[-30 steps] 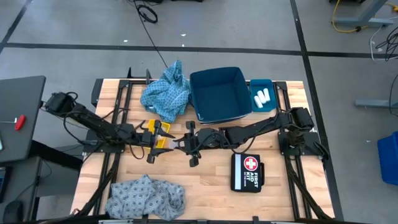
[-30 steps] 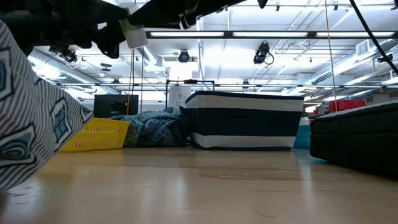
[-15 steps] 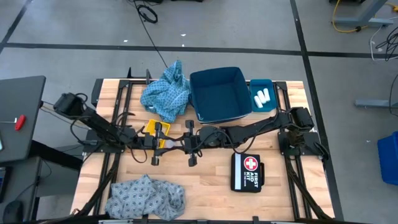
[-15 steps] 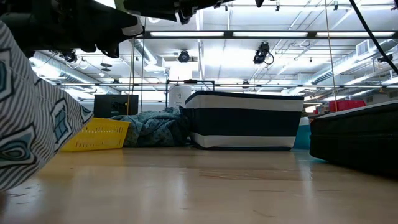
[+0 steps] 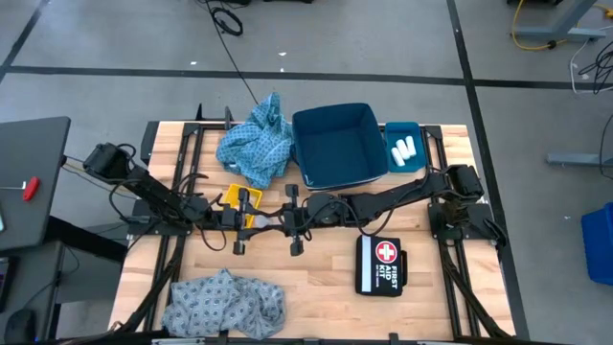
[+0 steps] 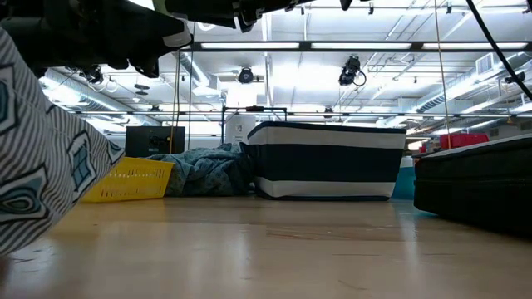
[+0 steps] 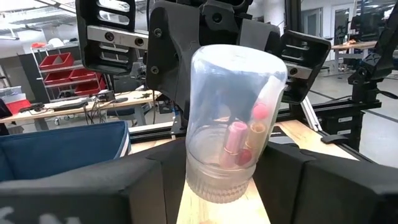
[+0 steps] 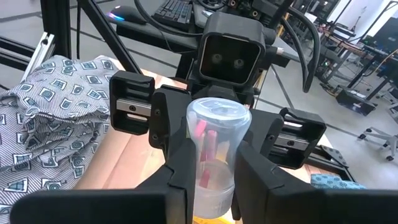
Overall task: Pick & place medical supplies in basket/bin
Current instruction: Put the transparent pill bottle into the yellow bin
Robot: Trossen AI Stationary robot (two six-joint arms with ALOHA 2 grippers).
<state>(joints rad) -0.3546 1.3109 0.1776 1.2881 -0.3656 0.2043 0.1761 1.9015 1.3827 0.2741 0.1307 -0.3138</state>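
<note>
Above mid-worktop, both arms meet: the left claw, wider a second ago, has now closed on the clear vial also pinched by the right claw. A handover seems underway; the blue bin awaits.

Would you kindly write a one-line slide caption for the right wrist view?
Both grippers clamp a clear plastic jar of pink sticks between them, right gripper near, left gripper opposite, patterned cloth behind.
</note>
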